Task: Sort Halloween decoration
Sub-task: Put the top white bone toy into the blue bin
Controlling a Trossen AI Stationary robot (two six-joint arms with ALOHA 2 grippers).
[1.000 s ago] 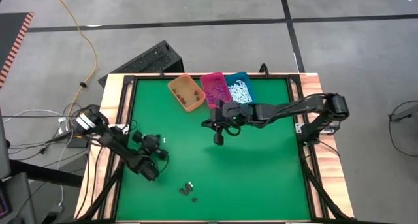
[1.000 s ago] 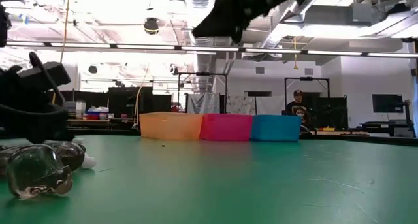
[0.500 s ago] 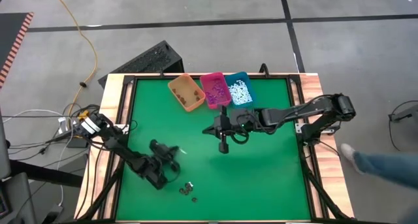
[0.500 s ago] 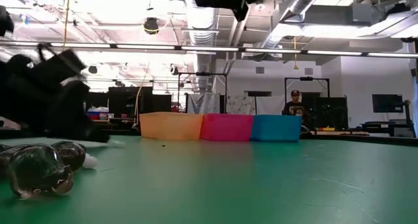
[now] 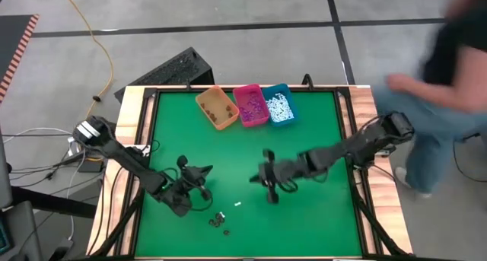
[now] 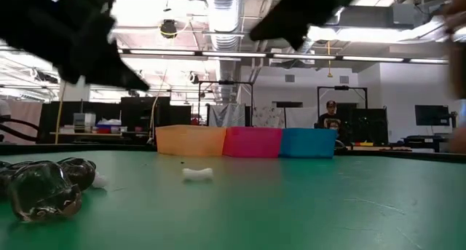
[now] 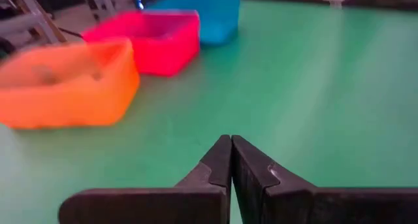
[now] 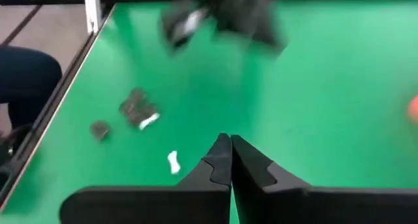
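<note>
Left gripper point(image 7: 230, 160): jaws pressed together, nothing between them, per the left wrist view. In the high view it sits at lower left of the green table point(image 5: 304, 223), at about point(image 5: 204, 172), above the mat and pointing toward the center.

Right gripper point(image 8: 230, 160): jaws together too, nothing clamped, per the right wrist view. In the high view it is just below center of the frame point(image 5: 268, 186), with the arm running in from the right edge of the table.

Between the two grippers, slightly lower in the high view, one white stick point(image 5: 237, 204) lies alone on the mat. The same piece shows in the right wrist view point(image 8: 174, 162) just beside the closed tips, and in the low view point(image 6: 197, 174) lying flat in front of the bins.

Small cluster of dark bits point(image 5: 219, 221) sits lower center-left of the high view, below the left gripper. The right wrist view shows them point(image 8: 134, 108) with a white piece mixed in and one dark bit set apart.

Three bins in a row at the top center of the table: orange bin point(image 5: 217, 108) holding a few dark bits, pink bin point(image 5: 250, 104) holding purple bits, teal bin point(image 5: 279, 103) holding many white sticks.

A person point(image 5: 445, 71) is blurred at the upper right of the high view, off the table edge.
</note>
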